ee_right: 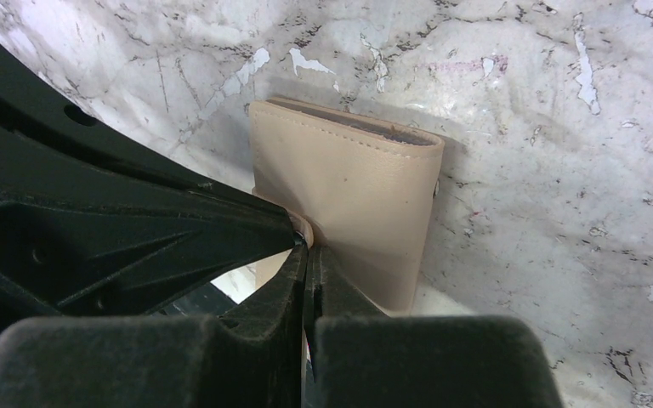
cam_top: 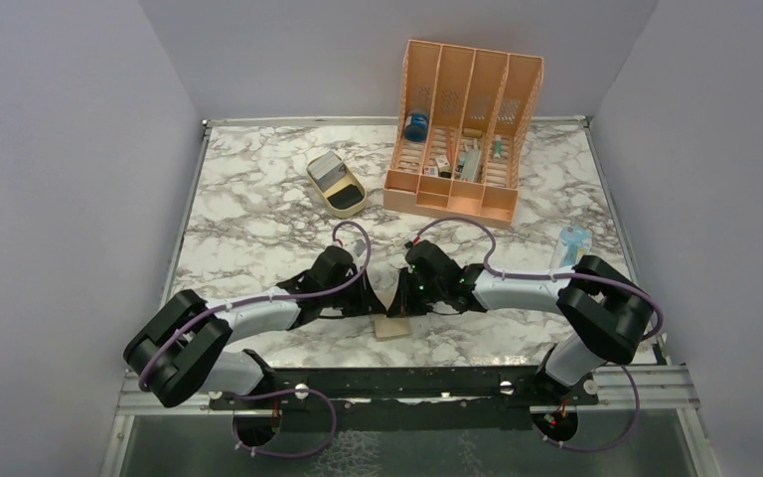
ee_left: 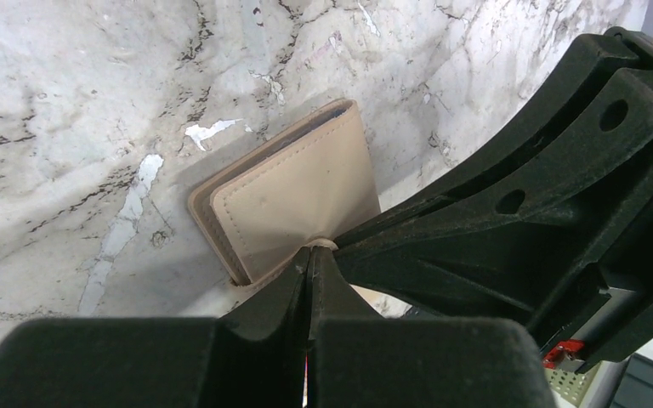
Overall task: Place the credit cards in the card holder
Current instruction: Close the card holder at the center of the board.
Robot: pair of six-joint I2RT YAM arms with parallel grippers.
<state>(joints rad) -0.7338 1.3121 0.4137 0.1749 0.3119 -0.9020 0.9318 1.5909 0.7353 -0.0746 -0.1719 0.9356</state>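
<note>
The tan card holder (cam_top: 392,326) lies near the front edge of the marble table, between both arms. Its top flap is pulled up into a tent. My left gripper (cam_top: 382,298) and right gripper (cam_top: 407,296) are both shut, their tips meeting at the flap's snap tab. In the left wrist view the flap (ee_left: 293,200) creases toward my shut left gripper (ee_left: 310,252). The right wrist view shows the same flap (ee_right: 366,191) at my shut right gripper (ee_right: 306,251). A silver-grey card (cam_top: 326,169) and a black card (cam_top: 347,197) lie in the tan oval tray.
The tan oval tray (cam_top: 361,192) sits mid-table, left of the orange slotted organizer (cam_top: 462,129), which holds a blue jar (cam_top: 416,126) and small items. A pale blue bottle (cam_top: 571,243) lies by the right arm. Grey walls close in the table on both sides.
</note>
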